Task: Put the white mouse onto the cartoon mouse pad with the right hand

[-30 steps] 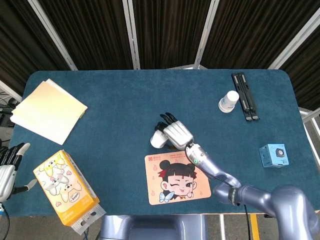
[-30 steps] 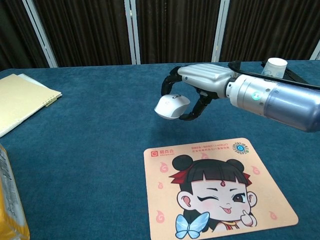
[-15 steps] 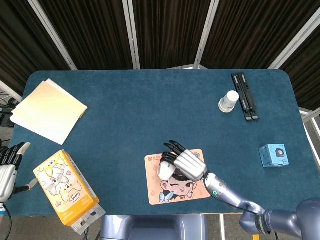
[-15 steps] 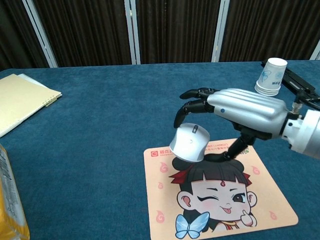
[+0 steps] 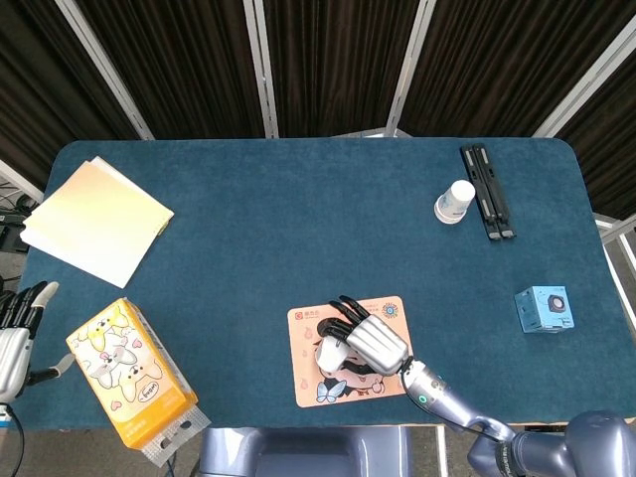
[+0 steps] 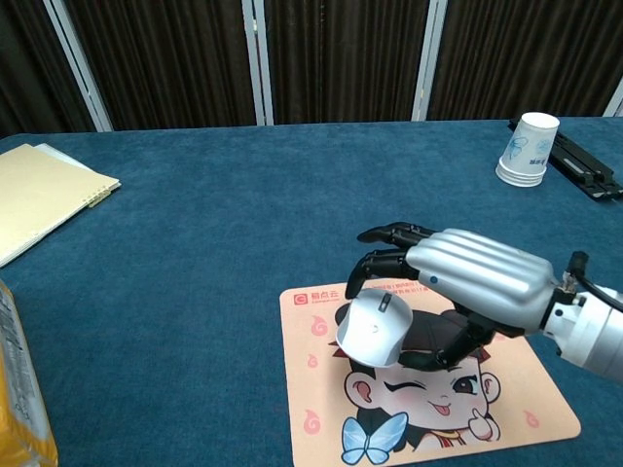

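From the head view, the right hand (image 5: 366,341) is holding the white mouse (image 5: 328,354) with its fingers curled around it. The mouse is sitting over the cartoon mouse pad (image 5: 350,351), on the part near the girl's face. The pad is lying flat on the blue surface (image 5: 298,229). The left hand (image 5: 15,333) is waiting far to the left of the pad, at the surface's edge, holding nothing, with its fingers sticking out straight and apart. A yellow tissue pack (image 5: 131,372) is lying left of the pad, between the pad and the left hand. Yellow paper (image 5: 94,220) is lying far up and left of the pad. A white paper cup (image 5: 455,202) is standing up and right of the pad, just beside a black bar (image 5: 486,191). A small blue cube (image 5: 544,309) is sitting right of the pad.

From the chest view, the right hand (image 6: 465,282) is gripping the mouse (image 6: 375,329) from above, with dark fingertips (image 6: 368,265) on its far side and the thumb under its near side. The mouse is tilting, and its low edge is down at the pad (image 6: 428,375) (whether it is touching is hard to tell). The cup (image 6: 527,148) is standing far behind the pad, to the right. The yellow paper (image 6: 39,195) is lying far left of the pad. Only an edge of the tissue pack (image 6: 19,389) is showing, at the lower left.
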`<state>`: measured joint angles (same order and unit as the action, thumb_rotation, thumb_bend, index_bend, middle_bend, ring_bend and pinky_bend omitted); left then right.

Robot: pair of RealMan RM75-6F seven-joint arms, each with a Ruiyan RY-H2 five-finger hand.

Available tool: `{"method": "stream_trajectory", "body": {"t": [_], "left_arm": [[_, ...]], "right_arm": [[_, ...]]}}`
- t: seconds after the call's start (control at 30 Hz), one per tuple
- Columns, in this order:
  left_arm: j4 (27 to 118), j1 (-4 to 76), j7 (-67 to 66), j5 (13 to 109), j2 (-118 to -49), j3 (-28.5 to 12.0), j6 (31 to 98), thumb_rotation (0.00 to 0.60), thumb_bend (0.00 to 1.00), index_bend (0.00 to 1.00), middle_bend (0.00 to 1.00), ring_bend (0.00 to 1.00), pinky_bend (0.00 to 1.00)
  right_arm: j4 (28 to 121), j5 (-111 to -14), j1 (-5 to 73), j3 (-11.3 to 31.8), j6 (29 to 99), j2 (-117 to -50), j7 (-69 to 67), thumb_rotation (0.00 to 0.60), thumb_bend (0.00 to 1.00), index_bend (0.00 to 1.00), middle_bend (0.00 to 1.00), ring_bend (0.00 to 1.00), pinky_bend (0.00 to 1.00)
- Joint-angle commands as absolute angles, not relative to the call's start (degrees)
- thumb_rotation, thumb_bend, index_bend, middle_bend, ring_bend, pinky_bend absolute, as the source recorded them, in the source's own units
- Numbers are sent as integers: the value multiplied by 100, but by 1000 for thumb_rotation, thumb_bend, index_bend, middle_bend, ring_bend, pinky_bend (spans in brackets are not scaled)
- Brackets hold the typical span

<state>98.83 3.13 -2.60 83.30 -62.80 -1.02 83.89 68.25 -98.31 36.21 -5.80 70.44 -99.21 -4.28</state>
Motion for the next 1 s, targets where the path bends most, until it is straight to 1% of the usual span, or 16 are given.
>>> {"method": "stream_trajectory", "body": {"t": [0.03, 0.2, 0.4, 0.73, 1.0], "left_arm": [[9867, 306, -295, 8322, -6293, -109, 8407, 600, 198, 0, 0, 0, 0], [9864, 301, -355, 8326, -6312, -116, 8428, 600, 196, 0, 0, 0, 0], [9860, 297, -309, 8317, -6314, -125, 8430, 600, 195, 0, 0, 0, 0], [9876, 300, -322, 8299, -6320, -138, 8424, 600, 196, 0, 0, 0, 0], [9901, 296, -336, 8274, -6328, -153, 8430, 600, 196, 0, 0, 0, 0]], "right_arm": [[6619, -9854, 3552, -615, 7032, -10055, -444, 600, 274, 564, 258, 0, 0], [6083, -9982, 3484, -627, 7166, -10293, -336, 600, 273, 564, 258, 0, 0], [5522, -10220, 3492, -746, 7288, -10428, -483, 600, 272, 564, 258, 0, 0], [4981, -10630, 3556, -952, 7633, -10473, -905, 600, 273, 564, 258, 0, 0], [4718, -10796, 3636, -991, 7778, -10517, -1035, 600, 265, 563, 257, 0, 0]]}}
